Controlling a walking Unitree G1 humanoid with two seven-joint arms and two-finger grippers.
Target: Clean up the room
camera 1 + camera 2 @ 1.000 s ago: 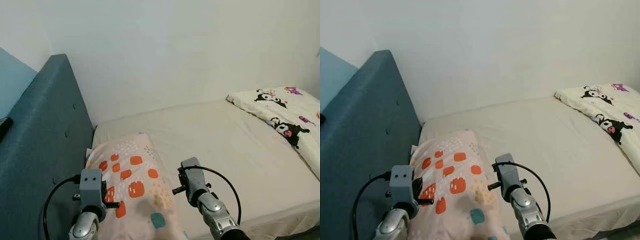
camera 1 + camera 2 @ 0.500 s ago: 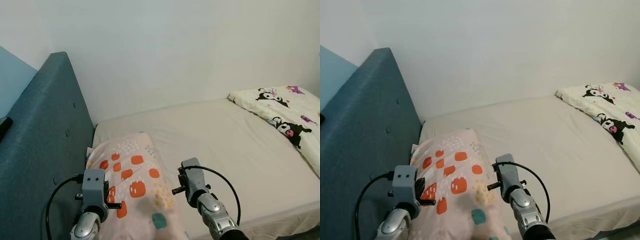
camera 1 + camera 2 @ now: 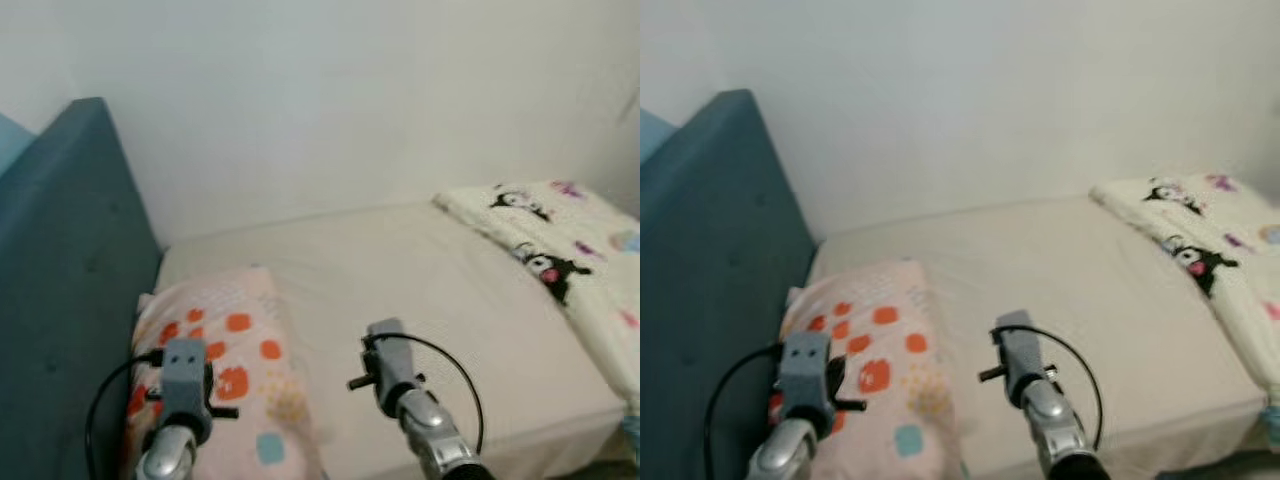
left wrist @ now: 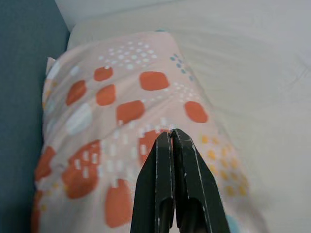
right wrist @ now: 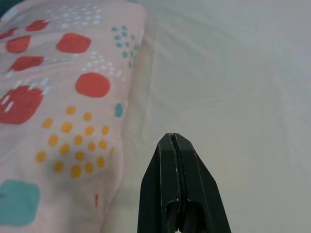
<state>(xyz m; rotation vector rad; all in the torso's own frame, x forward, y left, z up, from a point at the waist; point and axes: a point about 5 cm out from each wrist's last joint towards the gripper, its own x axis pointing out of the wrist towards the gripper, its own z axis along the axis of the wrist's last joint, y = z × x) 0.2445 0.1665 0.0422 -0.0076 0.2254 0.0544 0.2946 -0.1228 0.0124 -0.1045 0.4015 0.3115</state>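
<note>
A pink pillow [image 3: 215, 345] with orange, yellow and teal patches lies at the head of the bed, against the blue headboard [image 3: 60, 250]. My left gripper [image 4: 170, 132] hovers over the pillow's middle, fingers shut with nothing between them. My right gripper [image 5: 171, 136] is also shut and holds nothing; it hangs above the cream mattress [image 3: 420, 290], just beside the pillow's [image 5: 58, 97] edge. Both wrists appear low in the eye views, the left one [image 3: 183, 385] over the pillow and the right one [image 3: 392, 370] over the sheet.
A white quilt [image 3: 540, 240] printed with black cartoon figures is bunched at the bed's far right. A plain white wall [image 3: 330, 100] runs behind the bed. The mattress's front edge [image 3: 1180, 420] lies at the lower right.
The whole picture has slid to the left and gone blurry, so the camera has turned right. Both grippers stay shut and swing right with the camera.
</note>
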